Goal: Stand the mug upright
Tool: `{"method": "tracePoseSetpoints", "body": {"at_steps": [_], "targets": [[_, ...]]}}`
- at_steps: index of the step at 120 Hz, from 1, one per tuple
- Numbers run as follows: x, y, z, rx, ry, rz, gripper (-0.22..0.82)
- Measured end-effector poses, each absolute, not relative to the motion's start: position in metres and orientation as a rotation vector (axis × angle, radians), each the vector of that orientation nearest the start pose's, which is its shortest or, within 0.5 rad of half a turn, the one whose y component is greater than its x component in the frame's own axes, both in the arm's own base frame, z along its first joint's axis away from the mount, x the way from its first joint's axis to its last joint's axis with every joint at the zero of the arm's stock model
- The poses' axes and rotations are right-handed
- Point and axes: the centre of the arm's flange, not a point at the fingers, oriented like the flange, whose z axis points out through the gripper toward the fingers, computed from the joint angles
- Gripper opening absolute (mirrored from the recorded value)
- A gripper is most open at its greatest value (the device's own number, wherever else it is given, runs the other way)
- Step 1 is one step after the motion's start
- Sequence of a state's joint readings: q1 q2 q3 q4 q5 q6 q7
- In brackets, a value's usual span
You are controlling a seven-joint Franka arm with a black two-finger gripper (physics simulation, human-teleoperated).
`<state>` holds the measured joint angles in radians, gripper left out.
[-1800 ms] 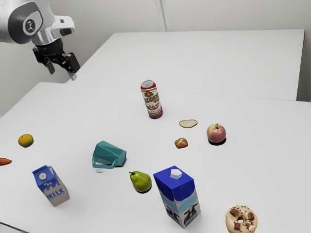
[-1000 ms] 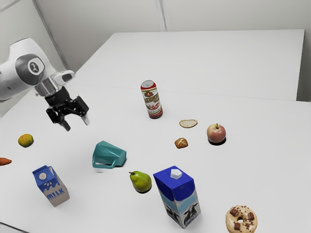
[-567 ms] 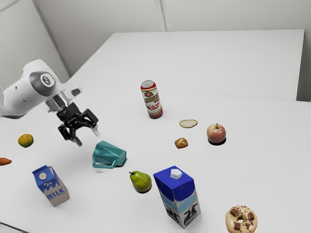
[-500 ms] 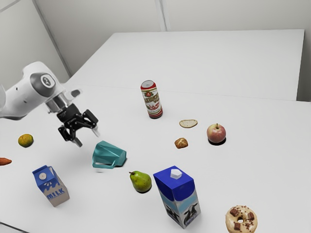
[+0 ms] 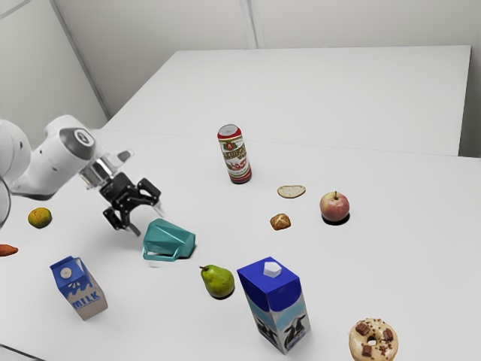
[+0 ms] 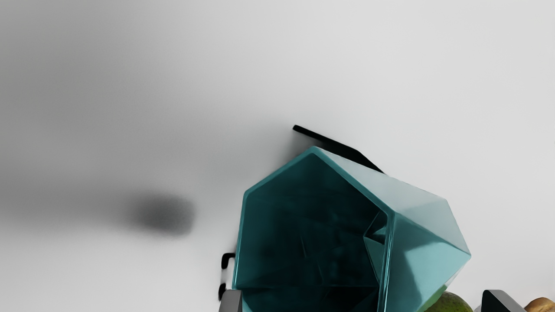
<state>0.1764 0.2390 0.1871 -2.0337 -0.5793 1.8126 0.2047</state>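
In the exterior view my gripper (image 5: 149,222) is low over the table, just beyond the mug's open end on the exterior view's left, with its fingers spread apart. The teal faceted mug (image 5: 171,241) lies on its side, its mouth facing the gripper and its handle toward the milk carton side. In the wrist view I look into the dark mouth of the mug (image 6: 312,229), and the fingertips of the gripper (image 6: 362,301) stand wide apart with the mug's rim region between them. Whether either finger touches the mug cannot be told.
A green pear (image 5: 218,280) lies near the mug's base. A small milk carton (image 5: 80,289) and a taller blue carton (image 5: 276,304) stand nearby. Farther off are a can (image 5: 234,155), bread roll (image 5: 280,222), bread slice (image 5: 291,192), apple (image 5: 334,207), donut (image 5: 373,341), mandarin (image 5: 40,218) and carrot (image 5: 7,250).
From the exterior view's upper left, my gripper has come down and across toward the mug's mouth, its fingers still apart. The mug lies where it was.
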Motion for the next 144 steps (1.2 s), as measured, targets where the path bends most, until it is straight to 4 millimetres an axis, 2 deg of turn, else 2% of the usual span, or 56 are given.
{"method": "tracePoseSetpoints", "body": {"at_steps": [29,43,48,65,87,106,129,139,144], "targets": [[0.519,0.135,0.288,2.368,0.597,-0.398,0.6],[0.52,0.133,0.284,2.342,0.609,-0.395,0.6],[0.522,0.133,0.285,2.343,0.607,-0.39,0.53],[0.524,0.134,0.288,2.358,0.598,-0.38,0.15],[0.532,0.129,0.301,2.379,0.568,-0.351,-0.05],[0.54,0.118,0.311,2.387,0.534,-0.333,-0.12],[0.54,0.116,0.313,2.387,0.537,-0.334,-0.15],[0.54,0.114,0.327,2.429,0.506,-0.317,-0.15],[0.542,0.106,0.338,2.477,0.459,-0.304,-0.16]]}}
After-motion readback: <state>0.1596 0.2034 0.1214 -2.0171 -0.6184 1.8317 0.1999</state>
